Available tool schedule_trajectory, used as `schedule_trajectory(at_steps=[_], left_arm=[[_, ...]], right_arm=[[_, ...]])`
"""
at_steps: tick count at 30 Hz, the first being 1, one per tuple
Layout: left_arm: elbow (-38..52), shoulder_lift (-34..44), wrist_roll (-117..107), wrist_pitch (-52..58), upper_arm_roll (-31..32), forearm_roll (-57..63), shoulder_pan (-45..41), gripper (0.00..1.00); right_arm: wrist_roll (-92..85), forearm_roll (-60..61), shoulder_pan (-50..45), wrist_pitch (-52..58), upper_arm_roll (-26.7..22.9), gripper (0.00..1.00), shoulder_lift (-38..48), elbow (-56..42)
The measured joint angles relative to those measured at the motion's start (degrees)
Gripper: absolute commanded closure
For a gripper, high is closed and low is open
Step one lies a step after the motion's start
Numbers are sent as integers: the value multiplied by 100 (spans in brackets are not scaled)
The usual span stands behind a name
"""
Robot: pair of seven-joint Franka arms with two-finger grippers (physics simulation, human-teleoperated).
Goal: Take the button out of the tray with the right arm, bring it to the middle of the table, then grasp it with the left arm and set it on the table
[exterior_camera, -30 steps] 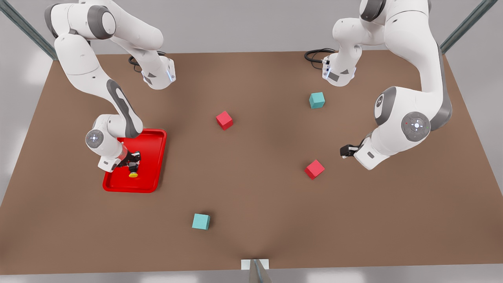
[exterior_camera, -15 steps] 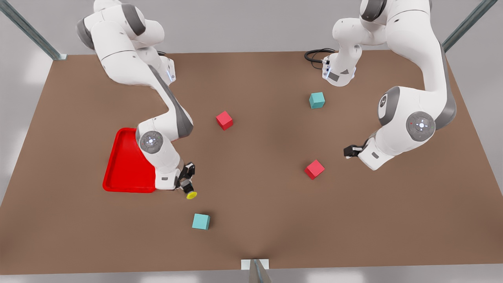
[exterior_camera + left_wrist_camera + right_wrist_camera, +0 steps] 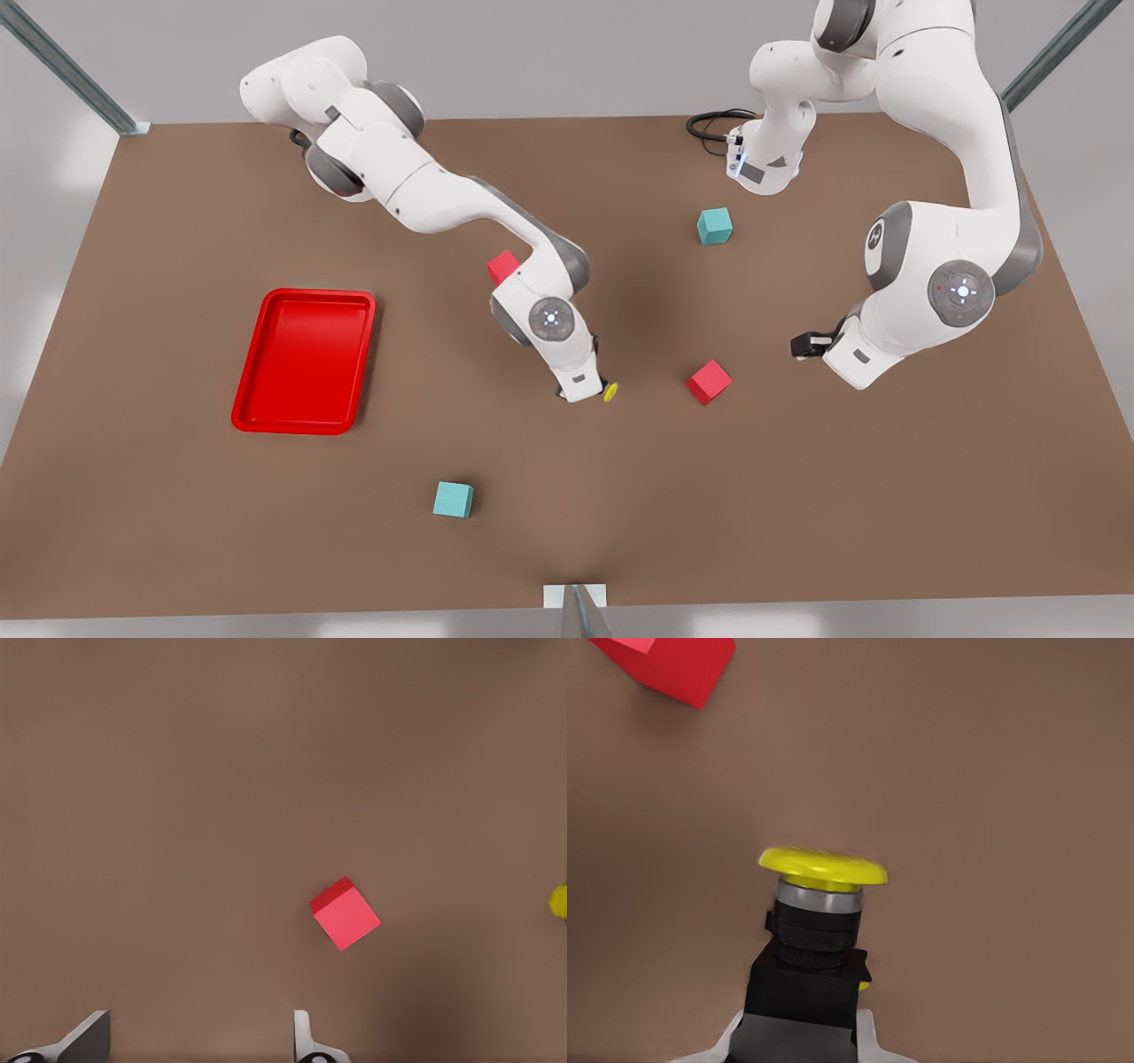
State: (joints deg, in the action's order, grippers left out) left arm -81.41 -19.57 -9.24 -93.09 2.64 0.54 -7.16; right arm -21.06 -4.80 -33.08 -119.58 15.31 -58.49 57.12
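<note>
Yellow-capped button clamped in right pincer mid-desk; left pincer gapes wide, should approach squarely.

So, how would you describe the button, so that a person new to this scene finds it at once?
Start at the middle of the brown table, where the right gripper is shut on the button. Its neighbours are red and teal cubes; it alone has a round yellow cap on a black body.
</note>
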Motion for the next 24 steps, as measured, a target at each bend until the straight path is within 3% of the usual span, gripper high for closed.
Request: schedule_trajectory(at_steps=[5, 13, 14, 15, 20, 22, 24], left_arm=[[0, -8, -4, -13, -1, 13, -1, 0], [0, -19, -10, -32, -1, 23, -1, 0], [1, -19, -11, -32, -1, 24, -2, 0], [1, -16, -12, -30, 0, 34, -2, 0], [4, -31, -16, -32, 4, 90, -4, 0], [26, -26, -25, -30, 25, 94, 1, 0], [68, -50, -214, -36, 469, 37, -47, 0]], right_arm=[[-652, 76, 16, -219, -110, 51, -487, 51], [-698, 61, 92, -114, -148, 46, -431, 127], [-615, 40, 87, -87, -150, 10, -430, 127], [-510, 19, 89, -66, -151, 0, -429, 127], [-14, -36, 166, 7, -174, 0, -254, 141], [227, -28, 248, 124, -215, 0, 122, 179], [528, -23, 474, 361, -348, 0, 835, 350]])
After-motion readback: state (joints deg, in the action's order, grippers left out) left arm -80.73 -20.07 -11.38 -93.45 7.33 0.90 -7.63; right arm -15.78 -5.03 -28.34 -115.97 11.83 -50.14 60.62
